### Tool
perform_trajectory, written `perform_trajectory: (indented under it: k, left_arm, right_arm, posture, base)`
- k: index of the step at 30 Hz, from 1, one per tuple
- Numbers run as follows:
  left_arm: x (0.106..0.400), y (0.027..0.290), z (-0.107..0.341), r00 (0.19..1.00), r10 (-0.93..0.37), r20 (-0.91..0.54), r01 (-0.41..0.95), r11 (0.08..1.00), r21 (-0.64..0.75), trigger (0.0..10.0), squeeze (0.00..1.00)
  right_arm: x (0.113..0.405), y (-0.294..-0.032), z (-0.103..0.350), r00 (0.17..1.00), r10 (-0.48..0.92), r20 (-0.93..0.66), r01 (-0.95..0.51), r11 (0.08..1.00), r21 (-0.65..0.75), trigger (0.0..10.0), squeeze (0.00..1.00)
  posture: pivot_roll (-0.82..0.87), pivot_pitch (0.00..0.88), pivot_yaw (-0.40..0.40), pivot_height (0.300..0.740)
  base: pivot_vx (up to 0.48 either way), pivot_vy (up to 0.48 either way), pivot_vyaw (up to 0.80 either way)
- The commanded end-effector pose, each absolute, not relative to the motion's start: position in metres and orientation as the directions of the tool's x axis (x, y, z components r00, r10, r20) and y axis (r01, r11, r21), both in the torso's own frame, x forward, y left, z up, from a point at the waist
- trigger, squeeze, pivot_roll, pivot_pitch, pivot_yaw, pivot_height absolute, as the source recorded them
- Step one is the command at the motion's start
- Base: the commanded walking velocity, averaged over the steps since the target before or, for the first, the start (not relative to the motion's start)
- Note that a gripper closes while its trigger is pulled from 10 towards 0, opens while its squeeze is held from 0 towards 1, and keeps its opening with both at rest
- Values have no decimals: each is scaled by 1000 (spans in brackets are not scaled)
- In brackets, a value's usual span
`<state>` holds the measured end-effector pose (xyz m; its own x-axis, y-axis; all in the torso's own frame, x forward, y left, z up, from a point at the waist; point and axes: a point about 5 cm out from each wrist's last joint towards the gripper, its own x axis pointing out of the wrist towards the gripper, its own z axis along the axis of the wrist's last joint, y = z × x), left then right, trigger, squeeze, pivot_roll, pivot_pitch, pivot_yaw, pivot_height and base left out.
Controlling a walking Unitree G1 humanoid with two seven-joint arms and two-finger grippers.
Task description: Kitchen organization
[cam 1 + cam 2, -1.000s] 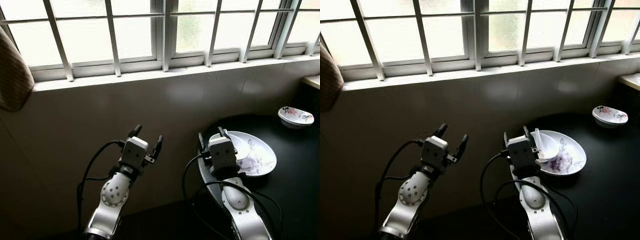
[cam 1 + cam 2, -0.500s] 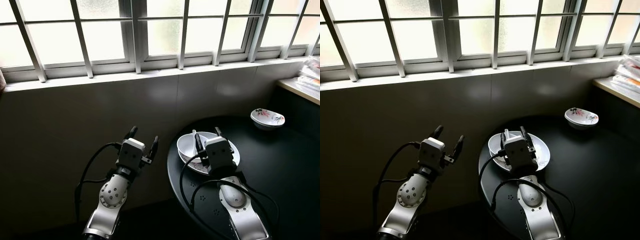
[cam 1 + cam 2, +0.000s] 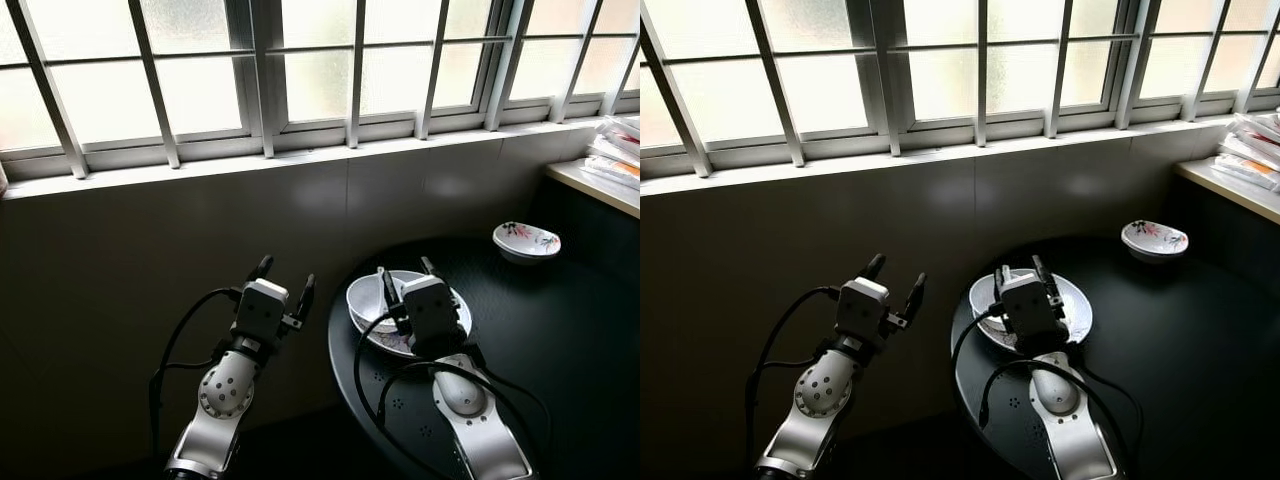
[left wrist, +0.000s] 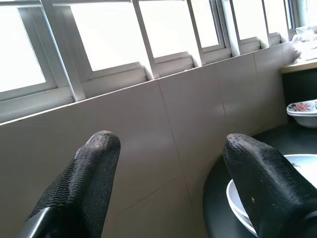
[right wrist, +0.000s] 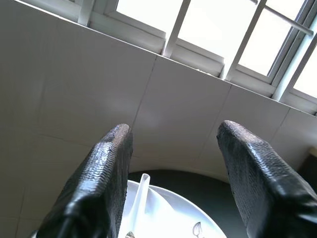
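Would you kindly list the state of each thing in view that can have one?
Left gripper: open, empty, raised beside the table.
Right gripper: open, empty, above the large plate.
Large plate: upright on the black table, holding a white bowl with a white spoon in it.
Small bowl: upright, at the table's far side.
Window: shut.

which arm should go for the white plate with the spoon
Right. The right gripper is open and raised just in front of the white plate on the round black table; the left gripper hangs beside the table, near the wall.
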<state>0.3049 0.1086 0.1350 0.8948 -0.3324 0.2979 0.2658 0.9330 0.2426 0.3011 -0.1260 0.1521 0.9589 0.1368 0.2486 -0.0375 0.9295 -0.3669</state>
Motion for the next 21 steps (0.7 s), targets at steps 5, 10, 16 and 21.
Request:
perform_trajectory:
  k: [5, 10, 16, 21]
  left_arm:
    - [307, 111, 135, 899, -323, 296, 255, 936, 244, 10000, 0]
    - [306, 111, 134, 900, -321, 293, 254, 936, 245, 10000, 0]
    - [306, 112, 133, 903, -317, 291, 250, 937, 245, 10000, 0]
    - [306, 112, 133, 903, -316, 291, 249, 937, 244, 10000, 0]
  right_arm:
    - [305, -122, 150, 963, 150, 224, -57, 925, -376, 10000, 0]
    - [306, -123, 149, 966, 148, 211, -61, 927, -370, 10000, 0]
    - [307, -125, 146, 973, 136, 189, -60, 931, -359, 10000, 0]
    - [309, -126, 146, 975, 128, 180, -59, 936, -348, 10000, 0]
  posture:
    - [-12, 0, 15, 740]
    - [-10, 0, 13, 740]
    - [-7, 0, 11, 740]
    - [-7, 0, 10, 740]
  base:
    - [246, 0, 0]
    - [0, 0, 0]
    - [0, 0, 0]
    - [0, 0, 0]
